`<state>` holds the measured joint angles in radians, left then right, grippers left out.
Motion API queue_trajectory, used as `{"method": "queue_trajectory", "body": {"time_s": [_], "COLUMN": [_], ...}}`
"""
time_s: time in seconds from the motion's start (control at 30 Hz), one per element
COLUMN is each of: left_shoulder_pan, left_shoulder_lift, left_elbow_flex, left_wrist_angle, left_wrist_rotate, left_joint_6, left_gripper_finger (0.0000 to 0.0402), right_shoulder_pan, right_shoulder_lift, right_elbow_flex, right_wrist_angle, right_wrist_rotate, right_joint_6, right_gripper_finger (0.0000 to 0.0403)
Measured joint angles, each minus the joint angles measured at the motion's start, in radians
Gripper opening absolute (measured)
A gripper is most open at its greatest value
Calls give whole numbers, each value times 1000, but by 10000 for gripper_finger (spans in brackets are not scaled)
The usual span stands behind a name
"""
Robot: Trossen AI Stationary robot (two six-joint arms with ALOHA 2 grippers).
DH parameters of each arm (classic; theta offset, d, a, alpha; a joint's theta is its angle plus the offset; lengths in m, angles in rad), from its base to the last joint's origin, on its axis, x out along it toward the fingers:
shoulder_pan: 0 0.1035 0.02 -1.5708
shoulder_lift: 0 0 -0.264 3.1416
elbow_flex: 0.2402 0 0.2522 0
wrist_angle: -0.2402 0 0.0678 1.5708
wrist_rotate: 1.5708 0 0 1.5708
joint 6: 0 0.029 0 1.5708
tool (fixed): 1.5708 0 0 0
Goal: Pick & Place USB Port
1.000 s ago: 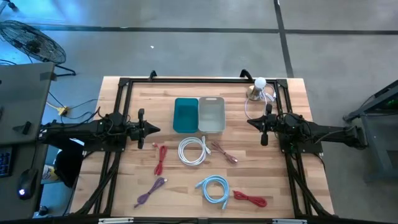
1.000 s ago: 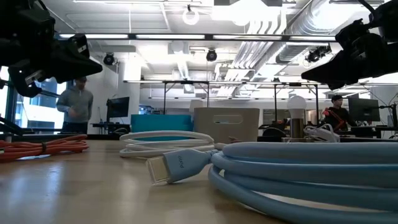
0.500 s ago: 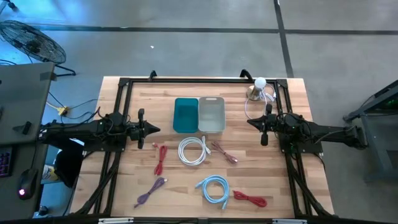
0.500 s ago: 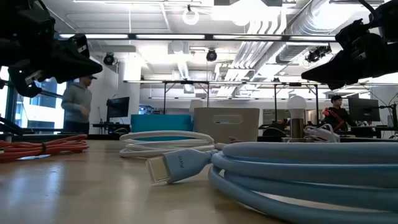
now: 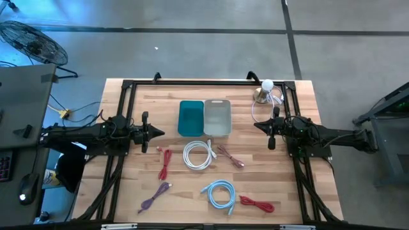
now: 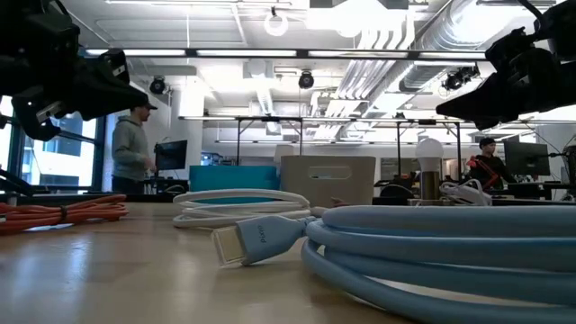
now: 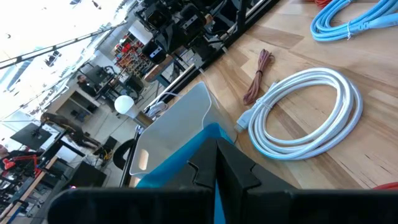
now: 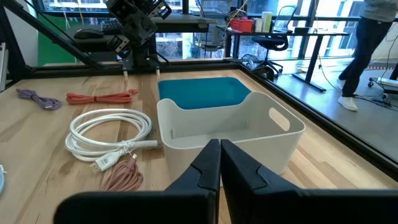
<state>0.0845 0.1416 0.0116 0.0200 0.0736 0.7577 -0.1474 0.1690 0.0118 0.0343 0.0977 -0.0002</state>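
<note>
Several coiled cables lie flat on the wooden table: a white one [image 5: 198, 154], a light blue one [image 5: 218, 194], two red ones [image 5: 165, 163] [image 5: 257, 205], a purple one [image 5: 153, 197] and a brownish one [image 5: 230, 156]. A teal bin [image 5: 190, 118] and a pale grey bin [image 5: 217, 117] stand side by side behind them. My left gripper [image 5: 160, 133] hovers shut left of the bins, pointing at them. My right gripper [image 5: 257, 126] hovers shut to their right, also pointing inward. Neither holds anything. In the wrist views both grippers [image 7: 216, 163] [image 8: 219, 155] show closed fingertips.
A small lamp with a round white bulb [image 5: 266, 89] and a clear cable loop stands at the far right, close to my right arm. A black frame [image 5: 192, 82] runs along the table's edges. A person [image 6: 130, 148] stands in the room beyond the table.
Both arms have kept still. The person in the room behind the table has walked a little toward the right of the low view.
</note>
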Motion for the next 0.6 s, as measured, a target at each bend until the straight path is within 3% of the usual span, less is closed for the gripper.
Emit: {"method": "queue_trajectory", "body": {"time_s": [0.3, 0.6], "left_shoulder_pan": [0, 0], "left_shoulder_lift": [0, 0], "left_elbow_flex": [0, 0], "left_wrist_angle": [10, 5], "left_wrist_rotate": [0, 29], "left_joint_6": [0, -42], "left_gripper_finger": [1, 1], "right_shoulder_pan": [0, 0], "right_shoulder_lift": [0, 0], "right_elbow_flex": [0, -1], "right_wrist_angle": [13, 181], "right_wrist_rotate": [1, -53], "right_joint_6": [0, 88], "right_gripper_finger": [5, 5]}}
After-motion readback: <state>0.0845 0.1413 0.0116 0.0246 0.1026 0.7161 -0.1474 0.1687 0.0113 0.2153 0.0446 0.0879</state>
